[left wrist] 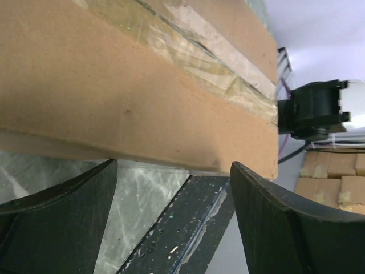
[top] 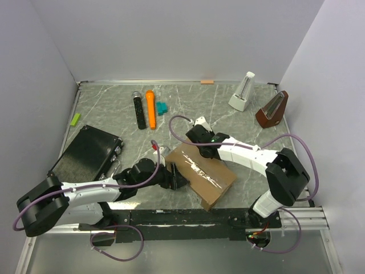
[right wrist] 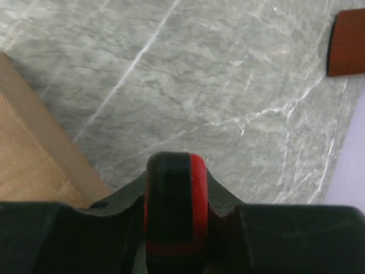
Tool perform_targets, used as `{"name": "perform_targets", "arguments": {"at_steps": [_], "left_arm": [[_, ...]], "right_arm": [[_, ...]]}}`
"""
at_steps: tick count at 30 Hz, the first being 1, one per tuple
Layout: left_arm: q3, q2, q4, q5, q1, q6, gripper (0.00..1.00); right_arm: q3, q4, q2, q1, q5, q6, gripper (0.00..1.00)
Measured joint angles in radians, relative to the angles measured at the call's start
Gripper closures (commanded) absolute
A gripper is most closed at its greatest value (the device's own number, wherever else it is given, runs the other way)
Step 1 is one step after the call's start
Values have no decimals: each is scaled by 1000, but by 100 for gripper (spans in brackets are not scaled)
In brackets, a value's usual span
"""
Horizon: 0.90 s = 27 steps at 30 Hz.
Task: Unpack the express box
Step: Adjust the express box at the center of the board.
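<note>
Cardboard fills our left wrist view: it is the long brown cardboard express box with a strip of clear tape down its top seam. The box sits flat on the near middle of the table, just in front of both our arms, with its flaps shut. Its long side runs from far left to near right, and the tape runs the same way.

Our left gripper is at the near long side of the box. Its two black fingers are spread wide with nothing between them. The box edge lies just ahead of the tips, and we cannot tell if they touch it. Our right gripper is by the far left end of the box, near where the tape starts. It is closed on a small black tool with a red stripe. We think the right arm is the one to run along the tape from that end, while the left holds the box steady.

The grey stone-look table seems smooth, so the box could slide. Pale walls stand on three sides. A flat black ribbed case lies off to the left.
</note>
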Motion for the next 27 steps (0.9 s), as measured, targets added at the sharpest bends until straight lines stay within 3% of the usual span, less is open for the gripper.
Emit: {"name": "perform_targets", "arguments": {"at_steps": [19,23,27], "left_arm": [[-19,-220,-279,-219,138,-4,11],[19,-321,-375,-260,138,16,9],[117,-430,-464,-336,138,58,8]], "right_arm": [[218,-41,165,102,-35,-16,100],[206,-27,112,119,-34,-1,100],[195,42,-62,141,-14,3,100]]}}
